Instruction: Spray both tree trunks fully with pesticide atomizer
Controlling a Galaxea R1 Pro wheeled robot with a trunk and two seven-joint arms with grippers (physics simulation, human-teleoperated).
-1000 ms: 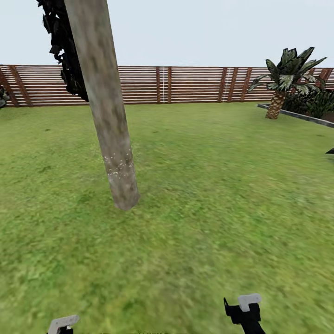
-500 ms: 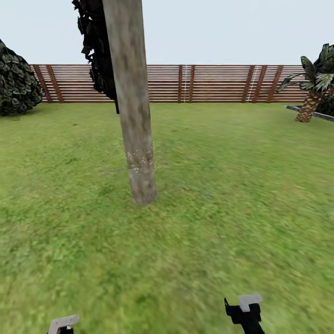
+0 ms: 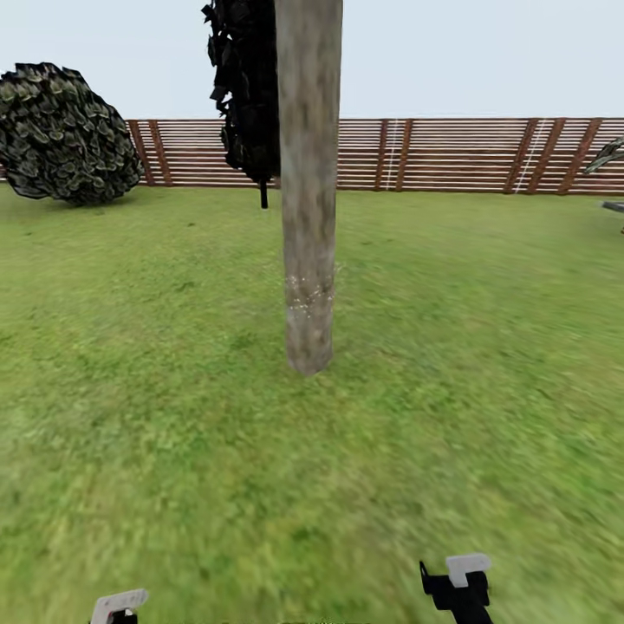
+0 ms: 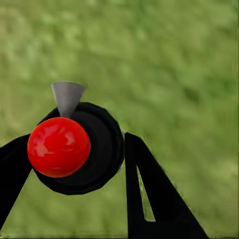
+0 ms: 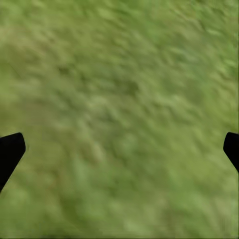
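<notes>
One tree trunk (image 3: 309, 217), thick and mottled grey-beige, stands upright mid-lawn straight ahead in the head view, with pale specks low on its bark. Dark blocky foliage (image 3: 247, 87) hangs behind it. In the left wrist view my left gripper (image 4: 77, 142) is shut on the pesticide atomizer (image 4: 59, 147), a black round body with a red ball and a grey nozzle, held over grass. My right gripper (image 5: 119, 147) is open above bare grass. Both grippers peek in at the head view's bottom edge, the left gripper (image 3: 119, 605) and the right gripper (image 3: 459, 582).
A brown slat fence (image 3: 433, 154) closes the lawn (image 3: 173, 390) at the back. A round dark bush (image 3: 65, 130) sits at the far left by the fence. A palm frond (image 3: 607, 156) pokes in at the right edge.
The camera has turned left, so the trunk now sits at the picture's middle, the bush has come into view and the palm has slid off right. Both arms hold the same pose.
</notes>
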